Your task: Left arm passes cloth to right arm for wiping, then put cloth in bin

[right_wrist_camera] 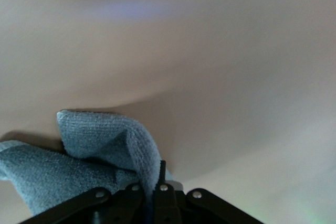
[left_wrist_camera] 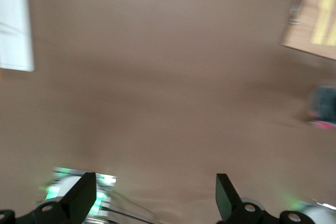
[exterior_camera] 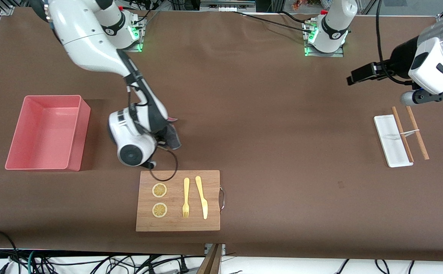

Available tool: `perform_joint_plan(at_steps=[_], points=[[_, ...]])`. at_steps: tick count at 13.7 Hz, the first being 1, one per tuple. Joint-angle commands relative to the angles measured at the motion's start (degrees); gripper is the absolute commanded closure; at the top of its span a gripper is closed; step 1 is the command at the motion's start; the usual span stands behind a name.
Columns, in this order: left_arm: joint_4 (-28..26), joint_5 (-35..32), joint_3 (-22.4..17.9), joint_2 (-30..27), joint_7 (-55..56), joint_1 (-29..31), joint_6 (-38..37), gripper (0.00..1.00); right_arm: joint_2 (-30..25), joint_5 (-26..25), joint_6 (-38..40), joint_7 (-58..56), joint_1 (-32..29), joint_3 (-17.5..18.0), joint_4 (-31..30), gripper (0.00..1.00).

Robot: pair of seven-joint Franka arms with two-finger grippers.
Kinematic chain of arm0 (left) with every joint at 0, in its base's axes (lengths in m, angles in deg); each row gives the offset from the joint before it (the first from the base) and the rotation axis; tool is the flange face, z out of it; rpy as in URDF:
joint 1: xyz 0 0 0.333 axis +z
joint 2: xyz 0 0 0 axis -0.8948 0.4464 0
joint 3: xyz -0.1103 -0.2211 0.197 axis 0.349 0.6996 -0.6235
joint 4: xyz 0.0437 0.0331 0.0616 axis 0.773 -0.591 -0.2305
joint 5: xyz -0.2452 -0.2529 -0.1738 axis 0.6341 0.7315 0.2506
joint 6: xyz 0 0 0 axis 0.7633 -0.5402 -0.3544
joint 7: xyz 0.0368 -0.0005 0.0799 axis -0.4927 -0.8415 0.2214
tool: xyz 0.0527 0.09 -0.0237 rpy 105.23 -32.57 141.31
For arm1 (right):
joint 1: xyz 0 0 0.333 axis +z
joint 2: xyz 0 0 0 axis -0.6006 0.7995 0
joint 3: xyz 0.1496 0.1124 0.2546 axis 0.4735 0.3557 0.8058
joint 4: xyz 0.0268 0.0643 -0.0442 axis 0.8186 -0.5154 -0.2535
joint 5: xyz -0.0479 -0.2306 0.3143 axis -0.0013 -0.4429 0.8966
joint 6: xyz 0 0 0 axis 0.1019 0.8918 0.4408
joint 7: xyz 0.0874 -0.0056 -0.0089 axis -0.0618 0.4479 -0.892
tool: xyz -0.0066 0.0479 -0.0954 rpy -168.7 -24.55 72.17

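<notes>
My right gripper [exterior_camera: 166, 134] is shut on the cloth [exterior_camera: 172, 137], low over the brown table between the pink bin [exterior_camera: 79, 141] and the wooden cutting board [exterior_camera: 179, 224]. In the front view the cloth is dark grey with a pink edge showing. In the right wrist view it looks blue-grey [right_wrist_camera: 94, 148], bunched between the fingers of the right gripper [right_wrist_camera: 157, 184], and seems to rest on the table. My left gripper [exterior_camera: 410, 99] is open and empty, up over the table beside the white tray; the left wrist view shows the left gripper [left_wrist_camera: 156, 195] with jaws wide apart.
The cutting board holds two lemon slices [exterior_camera: 159, 190], a yellow fork [exterior_camera: 186, 198] and a knife [exterior_camera: 202, 198]. A white tray [exterior_camera: 387, 146] with two wooden chopsticks [exterior_camera: 417, 133] lies at the left arm's end. The bin stands at the right arm's end.
</notes>
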Motion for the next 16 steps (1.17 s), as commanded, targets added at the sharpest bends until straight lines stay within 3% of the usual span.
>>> perform_joint_plan(at_steps=[1,3,5,10,16], points=[[-12.86,-8.68,0.97,-7.23,-5.19,0.82,5.73,0.0,-1.11,-4.15,0.17,-6.46,-4.47,1.0,-1.95,1.0],[-23.23,-10.38,0.97,-11.45,-7.12,1.61,13.81,0.0,-1.46,-5.56,1.57,-11.03,-6.84,1.0,-1.86,1.0],[-28.19,-10.3,0.97,-12.18,-7.66,2.4,19.02,0.0,-1.81,-7.32,2.54,-13.16,-7.73,0.92,-1.86,1.0],[-28.29,-10.29,0.97,-11.47,-7.66,2.58,20.09,0.0,-1.72,-6.18,1.67,-5.2,-4.05,1.53,-1.86,1.0],[-27.77,-10.29,0.7,-11.56,-7.66,4.78,19.65,0.0,-1.37,2.51,-5.27,9.04,3.59,1.71,-1.6,1.0]])
